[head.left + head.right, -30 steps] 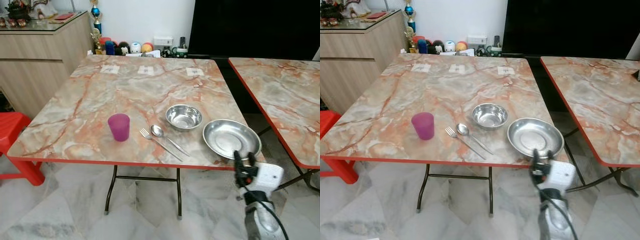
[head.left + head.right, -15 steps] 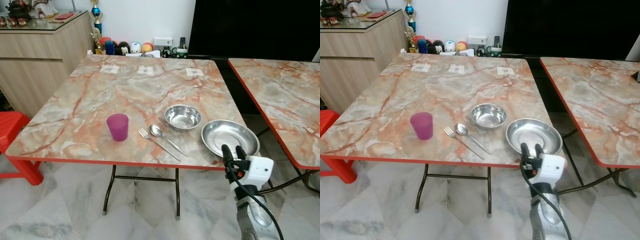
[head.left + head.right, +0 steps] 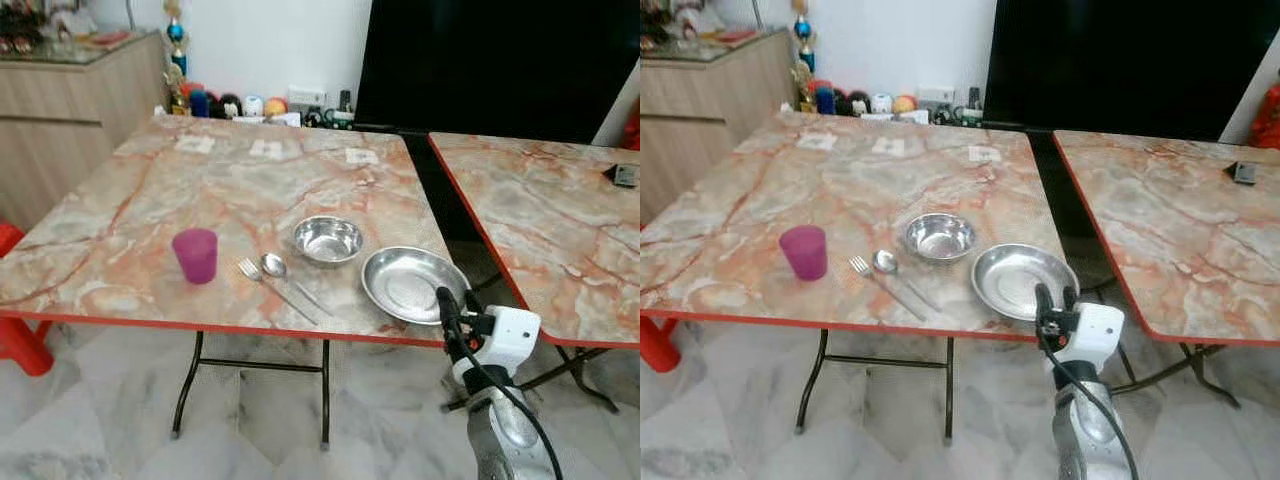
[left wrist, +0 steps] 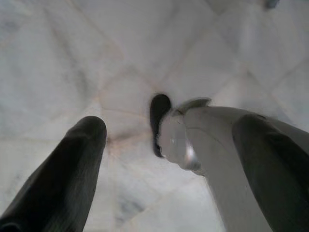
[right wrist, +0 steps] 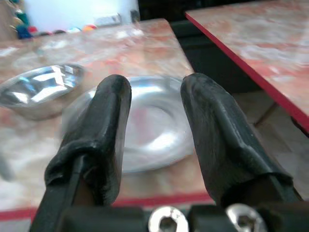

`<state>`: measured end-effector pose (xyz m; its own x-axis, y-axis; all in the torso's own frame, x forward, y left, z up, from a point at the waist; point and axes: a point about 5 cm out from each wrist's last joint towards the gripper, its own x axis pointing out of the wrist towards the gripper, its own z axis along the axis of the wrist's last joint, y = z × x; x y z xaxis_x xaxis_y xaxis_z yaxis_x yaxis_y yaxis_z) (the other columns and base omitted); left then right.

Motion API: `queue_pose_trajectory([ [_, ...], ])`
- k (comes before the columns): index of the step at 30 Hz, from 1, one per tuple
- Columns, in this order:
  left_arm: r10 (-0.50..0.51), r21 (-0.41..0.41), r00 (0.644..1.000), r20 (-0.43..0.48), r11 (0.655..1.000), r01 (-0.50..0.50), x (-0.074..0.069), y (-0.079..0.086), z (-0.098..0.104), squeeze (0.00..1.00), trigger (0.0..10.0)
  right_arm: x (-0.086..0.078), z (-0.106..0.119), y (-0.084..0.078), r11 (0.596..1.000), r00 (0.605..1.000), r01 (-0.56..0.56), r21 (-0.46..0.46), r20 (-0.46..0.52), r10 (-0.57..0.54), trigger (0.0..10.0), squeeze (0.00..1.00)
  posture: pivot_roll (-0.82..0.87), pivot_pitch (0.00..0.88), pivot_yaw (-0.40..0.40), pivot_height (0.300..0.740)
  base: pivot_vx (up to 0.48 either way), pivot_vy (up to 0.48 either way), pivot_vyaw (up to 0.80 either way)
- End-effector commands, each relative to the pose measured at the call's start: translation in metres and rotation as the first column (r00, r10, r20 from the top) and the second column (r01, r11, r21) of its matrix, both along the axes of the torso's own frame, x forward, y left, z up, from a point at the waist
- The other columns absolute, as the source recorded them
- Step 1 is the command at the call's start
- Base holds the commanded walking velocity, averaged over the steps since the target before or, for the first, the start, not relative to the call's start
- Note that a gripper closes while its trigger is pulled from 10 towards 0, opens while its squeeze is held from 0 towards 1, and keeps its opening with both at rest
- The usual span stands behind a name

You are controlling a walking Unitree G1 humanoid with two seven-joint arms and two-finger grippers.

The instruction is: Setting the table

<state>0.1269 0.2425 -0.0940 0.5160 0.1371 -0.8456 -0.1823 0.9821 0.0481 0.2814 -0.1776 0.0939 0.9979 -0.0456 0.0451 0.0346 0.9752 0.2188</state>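
R gripper (image 3: 1053, 296) raised since 1 s ago, now at near rim of round shallow steel plate (image 3: 412, 283); fingers apart w/ narrow gap, nothing held. Plate dead ahead of fingertips in wrist view, on marble-pattern table w/ red edge (image 3: 120, 320). Small steel bowl (image 3: 327, 240) just beyond plate, to gripper's left; steel spoon (image 3: 281, 272) + fork (image 3: 266, 287) farther left, purple plastic cup (image 3: 195, 255) farthest. Camera panned right too. Judgement: approach to plate nearly done, grasp on rim likely next. L gripper (image 4: 166, 159) idle, pointing at floor, fingers spread, empty.
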Motion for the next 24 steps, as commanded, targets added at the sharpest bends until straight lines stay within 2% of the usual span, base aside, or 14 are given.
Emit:
queue_pose_trajectory([
  [1,0.012,0.002,1.000,-0.007,1.000,-0.012,-0.002,0.001,-0.001,0.00,10.0,0.001,0.004,-0.002,1.000,1.000,0.013,0.004,0.006,-0.013,10.0,0.00,0.01,0.000,-0.069,0.740,0.000,0.000,0.00],
  [12,0.023,-0.014,1.000,0.021,1.000,-0.023,0.009,-0.002,0.002,0.00,10.0,0.006,0.004,0.002,0.999,1.000,0.030,0.039,-0.010,-0.029,10.0,0.00,0.02,0.000,-0.069,0.740,0.000,0.000,0.00],
  [24,0.022,-0.010,1.000,0.022,1.000,-0.022,0.011,0.004,0.004,0.00,10.0,0.008,0.006,-0.010,0.993,0.994,0.106,0.053,-0.016,-0.106,10.0,0.00,0.01,0.000,-0.061,0.740,0.000,0.000,0.00],
])
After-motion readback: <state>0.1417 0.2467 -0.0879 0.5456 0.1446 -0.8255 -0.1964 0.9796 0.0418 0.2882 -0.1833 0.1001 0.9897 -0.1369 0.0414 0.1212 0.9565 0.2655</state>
